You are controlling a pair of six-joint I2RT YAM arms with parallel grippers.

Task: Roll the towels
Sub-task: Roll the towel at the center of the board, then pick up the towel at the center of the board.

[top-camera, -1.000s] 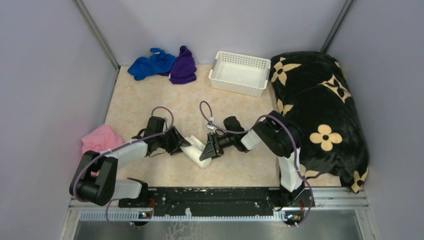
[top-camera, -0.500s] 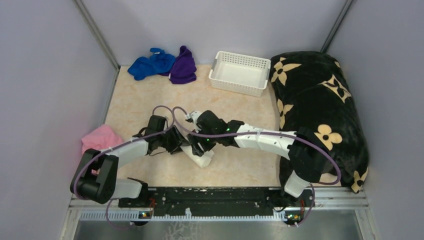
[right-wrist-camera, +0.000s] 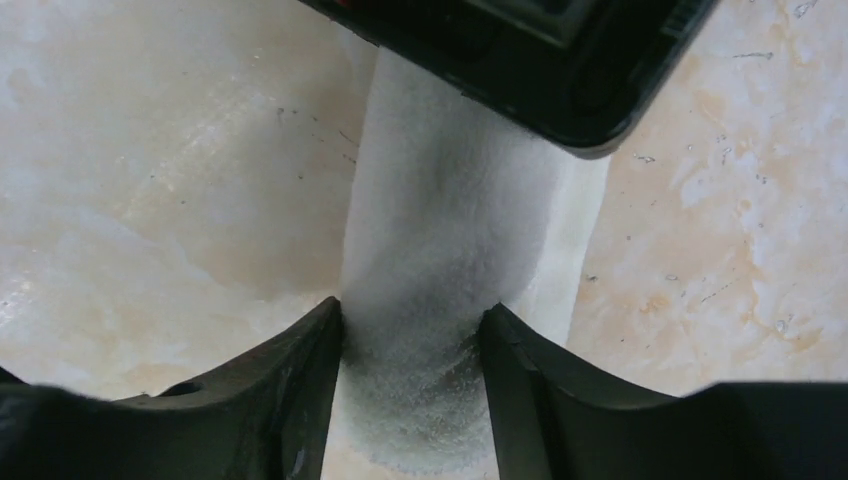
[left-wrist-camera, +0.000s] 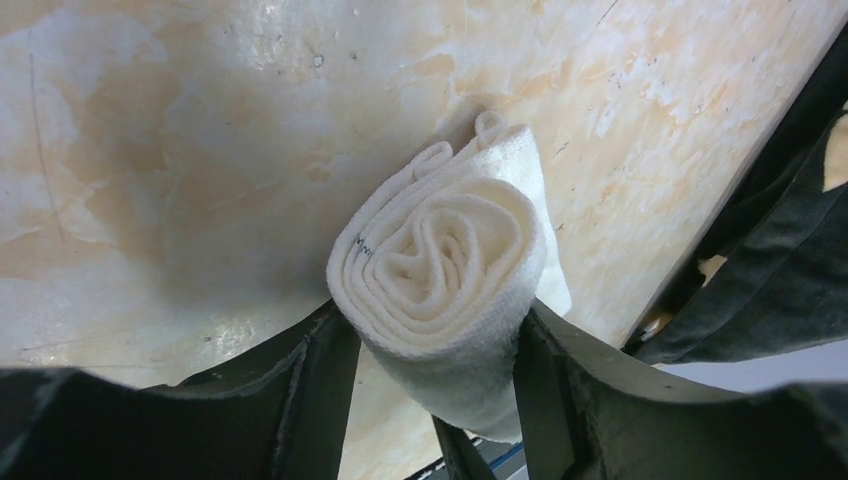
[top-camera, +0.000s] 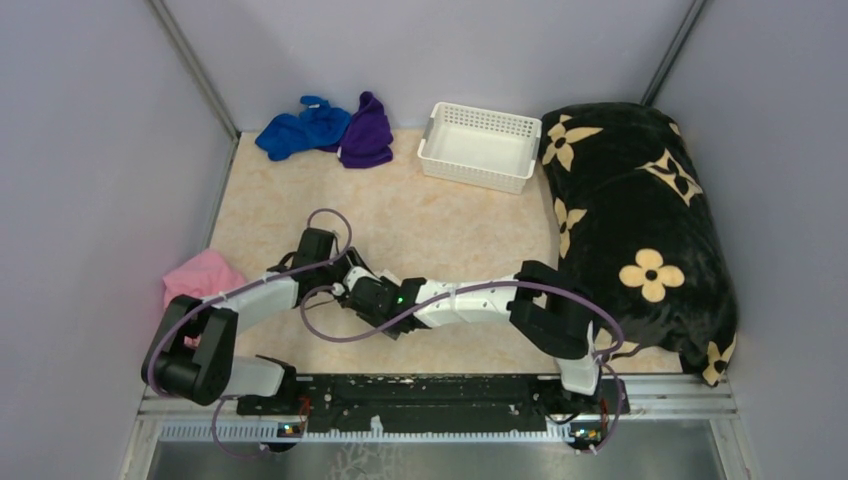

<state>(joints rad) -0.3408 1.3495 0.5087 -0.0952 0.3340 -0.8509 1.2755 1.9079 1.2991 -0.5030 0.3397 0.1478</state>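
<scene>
The cream-white towel (left-wrist-camera: 440, 250) is rolled into a tight spiral and lies on the beige tabletop. In the left wrist view my left gripper (left-wrist-camera: 432, 310) is shut on one end of the roll, both fingers against its sides. My right gripper (right-wrist-camera: 412, 308) is shut on the roll's body (right-wrist-camera: 440, 230), pinching it from both sides, with the left gripper's black housing (right-wrist-camera: 520, 60) just beyond. From above, both grippers (top-camera: 350, 278) (top-camera: 366, 294) meet at centre-left and hide the roll. The blue towel (top-camera: 298, 128) and the purple towel (top-camera: 367, 133) lie crumpled at the back left.
A white slotted basket (top-camera: 470, 172) stands at the back centre. The big black blanket with beige flowers (top-camera: 640, 220) fills the right side. A pink cloth (top-camera: 203, 277) lies by the left wall beside the left arm. My right arm stretches low across the table's front.
My right arm has swung left and stretched out low over the table, its gripper moving along the roll toward the left gripper. The roll, visible from above before, is now covered.
</scene>
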